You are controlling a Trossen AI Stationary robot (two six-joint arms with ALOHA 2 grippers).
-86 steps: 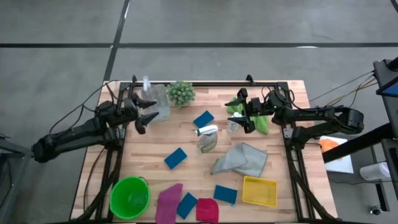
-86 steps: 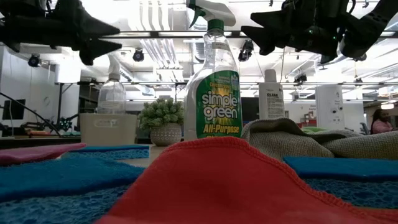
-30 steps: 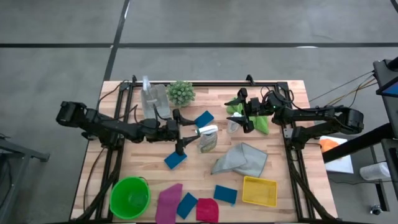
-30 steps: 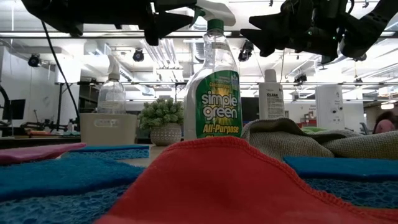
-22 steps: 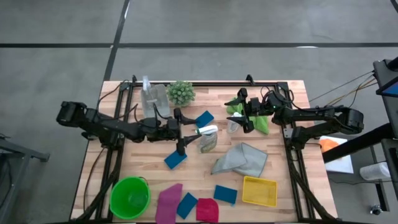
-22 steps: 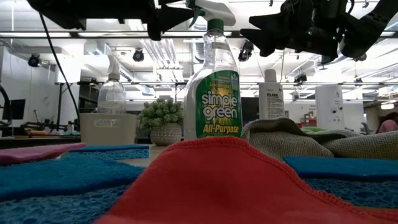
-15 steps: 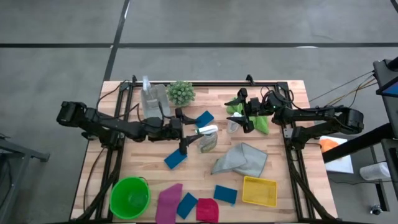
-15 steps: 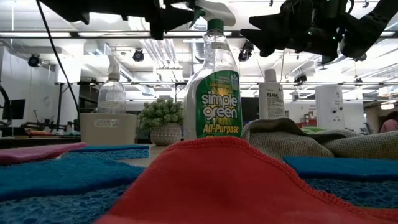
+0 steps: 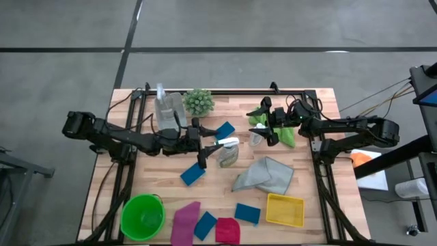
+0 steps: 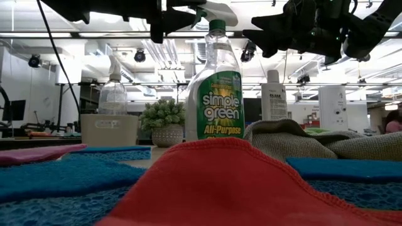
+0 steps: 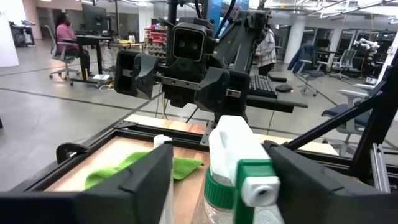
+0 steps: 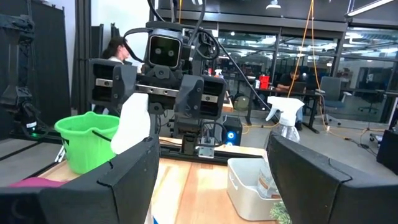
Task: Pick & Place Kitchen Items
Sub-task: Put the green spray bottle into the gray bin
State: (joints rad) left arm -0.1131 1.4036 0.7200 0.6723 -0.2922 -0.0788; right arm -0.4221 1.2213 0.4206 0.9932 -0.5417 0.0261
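A clear spray bottle (image 9: 227,154) with a green label, green collar and white trigger head (image 11: 239,155) stands upright at the table's middle. My left gripper (image 9: 205,145) reaches level from the table's left, open, one finger on each side of that head. My right gripper (image 9: 268,128) hangs open at the far right, above a small clear bottle with a white cap (image 9: 255,139), whose top (image 12: 134,121) shows between its fingers. A green cloth (image 9: 287,133) lies flat beside that bottle. My left gripper comes level from the table's left, its fingers lying across the spray bottle's head. One finger (image 11: 298,180) stands right against the nozzle side (image 11: 260,186), and I cannot tell whether it touches. A gap shows between the other finger (image 11: 134,186) and the head.
A white bin (image 9: 169,111) with another sprayer and a small plant (image 9: 199,102) stand at the far edge. Blue sponges (image 9: 192,173) (image 9: 223,130) (image 9: 247,213), a grey cloth (image 9: 265,175), a pink cloth (image 9: 184,222) and a red cloth (image 9: 227,230) lie about. A green bucket (image 9: 143,216) and a yellow tray (image 9: 285,209) sit near the front.
My left gripper has moved a long way toward the table's right edge, so its fingers now reach alongside the spray bottle's head. The bottle stays upright in its place.
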